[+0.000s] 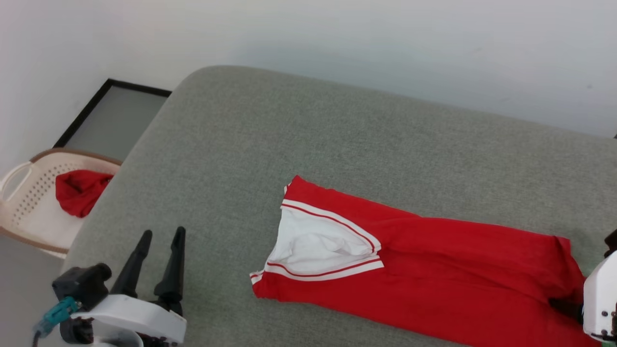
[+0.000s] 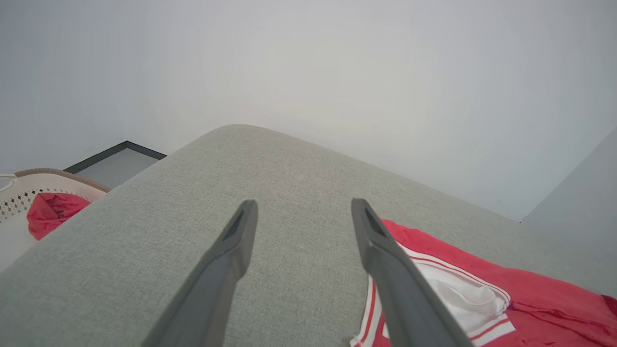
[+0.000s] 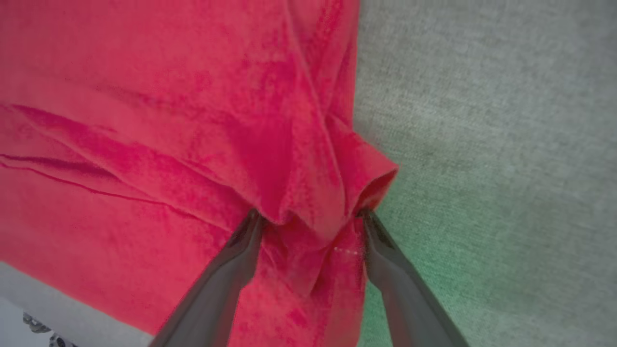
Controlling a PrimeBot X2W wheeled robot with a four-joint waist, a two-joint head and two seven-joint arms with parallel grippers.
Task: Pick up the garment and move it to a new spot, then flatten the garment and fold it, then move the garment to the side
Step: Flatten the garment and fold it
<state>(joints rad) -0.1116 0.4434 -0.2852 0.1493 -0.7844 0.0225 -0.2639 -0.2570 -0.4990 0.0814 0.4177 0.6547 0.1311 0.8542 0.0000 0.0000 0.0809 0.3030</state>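
Garment (image 1: 434,270): red jersey-style shirt, lying folded into a long band on the grey fabric-covered surface (image 1: 289,144); in the head view it runs from the centre out toward 4 o'clock. One white sleeve (image 1: 318,246) with red-and-white striped trim faces up at the band's 9 o'clock end.

Containers: cream perforated laundry basket (image 1: 19,202) at 9 o'clock of the head view, off the surface's edge; it holds a bunched plain red cloth (image 1: 77,193).

Left gripper (image 1: 163,232): at 7 o'clock in the head view, fingers pointing toward 12; jaws spread wide with nothing between them. In the left wrist view the left gripper (image 2: 303,205) hangs over bare grey fabric; the garment (image 2: 544,299) lies at its 4 o'clock, the right-hand finger overlapping the sleeve trim in that view; contact cannot be told.

Right arm: white wrist housing (image 1: 600,299) at 4 o'clock of the head view, over the garment's far red end. In the right wrist view the right gripper (image 3: 311,215) is spread wide; both fingertips meet the cloth and straddle a raised fold at the garment (image 3: 144,120) edge; the fold is not pinched.
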